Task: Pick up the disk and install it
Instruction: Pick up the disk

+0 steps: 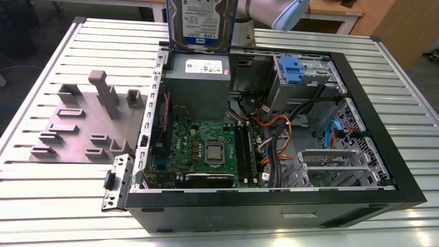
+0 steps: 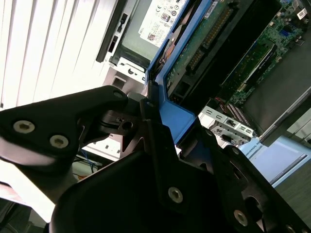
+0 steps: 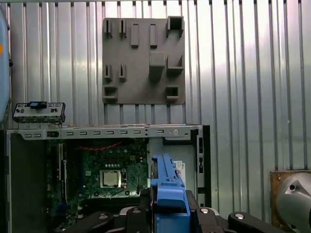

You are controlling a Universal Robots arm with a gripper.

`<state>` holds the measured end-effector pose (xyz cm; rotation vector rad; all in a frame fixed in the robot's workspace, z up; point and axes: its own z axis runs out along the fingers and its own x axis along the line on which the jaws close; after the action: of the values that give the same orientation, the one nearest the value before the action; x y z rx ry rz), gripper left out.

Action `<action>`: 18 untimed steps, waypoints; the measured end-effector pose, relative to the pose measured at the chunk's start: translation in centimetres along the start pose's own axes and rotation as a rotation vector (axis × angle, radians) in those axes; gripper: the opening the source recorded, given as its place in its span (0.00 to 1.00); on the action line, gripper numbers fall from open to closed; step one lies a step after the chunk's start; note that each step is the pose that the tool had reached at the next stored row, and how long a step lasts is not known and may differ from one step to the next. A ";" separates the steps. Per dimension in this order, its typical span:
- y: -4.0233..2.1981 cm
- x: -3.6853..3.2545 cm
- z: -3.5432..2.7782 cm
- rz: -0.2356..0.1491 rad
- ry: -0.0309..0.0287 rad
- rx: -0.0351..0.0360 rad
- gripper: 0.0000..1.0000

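Note:
The disk (image 1: pixel 202 23), a silver-grey drive with a white-and-blue label in a blue carrier, hangs upright in the air at the top of the exterior view. It is above the back edge of the open computer case (image 1: pixel 274 128), over the power supply (image 1: pixel 197 77). In both wrist views my gripper (image 3: pixel 169 208) is shut on the carrier's blue end (image 3: pixel 167 187), with black fingers (image 3: pixel 141 211) on either side. The second wrist view shows the gripper (image 2: pixel 167 128) clamping the blue frame (image 2: pixel 177 116), and the disk's green circuit-board side (image 2: pixel 204 43) beyond it.
Another blue-tabbed carrier (image 1: pixel 291 69) sits in the drive bay at the case's far corner. Cables (image 1: pixel 274 128) and the motherboard (image 1: pixel 205 149) lie inside. A grey slotted holder (image 1: pixel 89 123) lies on the slatted table (image 1: pixel 55 206) at the exterior view's left.

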<state>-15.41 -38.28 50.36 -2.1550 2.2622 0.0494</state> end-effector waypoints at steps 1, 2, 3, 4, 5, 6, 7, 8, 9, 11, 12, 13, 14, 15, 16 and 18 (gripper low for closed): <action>0.00 0.01 0.00 0.000 0.0000 0.0000 0.37; 0.00 0.03 0.00 0.000 0.0001 0.0000 0.37; 0.00 0.05 0.00 0.000 0.0001 0.0000 0.37; 0.00 0.06 0.00 0.000 0.0000 0.0000 0.37; 0.00 0.08 -0.01 0.000 0.0001 0.0000 0.37; 0.00 0.09 -0.01 0.000 0.0001 0.0000 0.37; -0.01 0.11 0.00 0.000 0.0000 0.0000 0.37; -0.04 0.87 -0.03 0.000 0.0000 0.0000 0.37; -0.12 2.53 -0.09 0.000 0.0000 0.0000 0.37; -0.16 3.42 -0.12 0.000 0.0000 0.0000 0.37; -0.21 4.28 -0.15 0.000 0.0000 0.0000 0.37; -0.21 4.30 -0.15 0.000 0.0000 0.0000 0.37; -0.21 4.31 -0.15 0.000 0.0000 0.0000 0.37; -0.21 4.33 -0.15 0.000 0.0000 0.0000 0.37; -0.21 4.34 -0.15 0.000 0.0000 0.0000 0.37; -0.21 4.37 -0.15 0.000 0.0000 0.0000 0.37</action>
<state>-15.41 -42.66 50.36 -2.1550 2.2622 0.0494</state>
